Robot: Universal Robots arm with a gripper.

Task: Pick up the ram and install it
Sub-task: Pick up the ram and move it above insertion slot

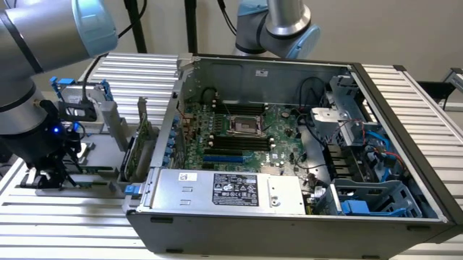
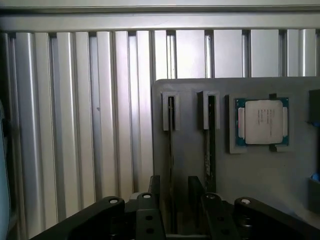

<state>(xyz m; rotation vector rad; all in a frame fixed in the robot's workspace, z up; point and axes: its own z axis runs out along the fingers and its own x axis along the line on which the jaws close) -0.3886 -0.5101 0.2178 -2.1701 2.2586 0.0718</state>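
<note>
Straddling the upright ram [image 2: 171, 145], the end effector [image 2: 175, 182], jaws spread.

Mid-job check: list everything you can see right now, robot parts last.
computer case: one, dark grey, open, centre of exterior view
motherboard: one, green, inside case
power supply: one, silver, inside case
expansion card: at least one, green, upright by case, on the exterior view's left
holder: one, grey, on table
ram: two, dark, on edge in holder slots
processor chip: one, silver, in holder
table: one, ribbed aluminium
gripper: one, black, jaws open astride one ram
arm: silver and blue
</note>
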